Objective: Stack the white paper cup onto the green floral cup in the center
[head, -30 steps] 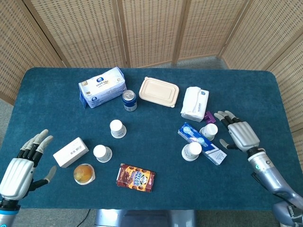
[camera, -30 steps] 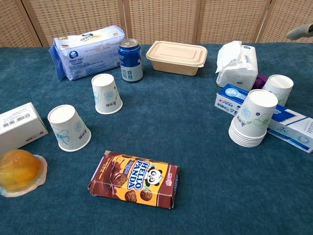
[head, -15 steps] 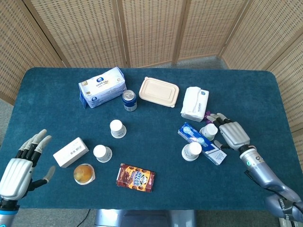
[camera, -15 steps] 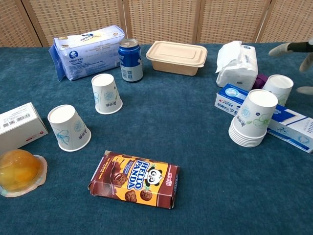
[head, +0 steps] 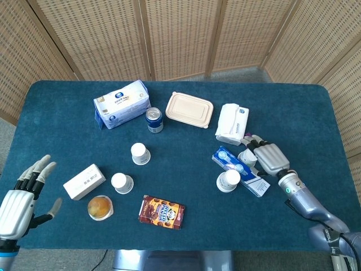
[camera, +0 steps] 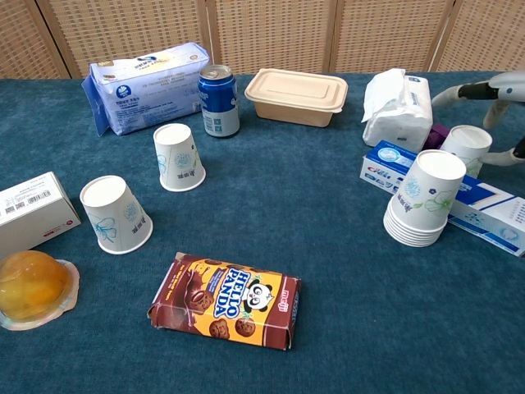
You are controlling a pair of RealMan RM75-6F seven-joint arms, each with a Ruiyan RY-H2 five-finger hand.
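Silver-backed, the right hand (head: 267, 158) hovers over the white paper cup (camera: 465, 144), fingers spread to either side of it and, as far as the chest view shows, not touching it; it holds nothing. That straddling pose looks like a set-up for closing around the cup wall. The cup stands inverted on the far side of a blue-and-white carton (camera: 490, 203), beside a small purple thing (camera: 438, 134) and a tissue pack (head: 232, 123). Nearer the middle, beside the carton, stands a nested stack of green floral cups (camera: 422, 199), the likely target, close enough for a short carry. 2 more inverted cups with blue prints, cup (camera: 180, 157) and cup (camera: 116, 214), sit to the left. A biscuit box (camera: 225, 300) reads "HELLO PANDA". Writing on the wipes pack (head: 122, 103) and blue can (camera: 218, 100) is too small to read. The left hand (head: 21, 198) hangs wide and empty at the table's (head: 186, 186) near-left corner, out of the way.
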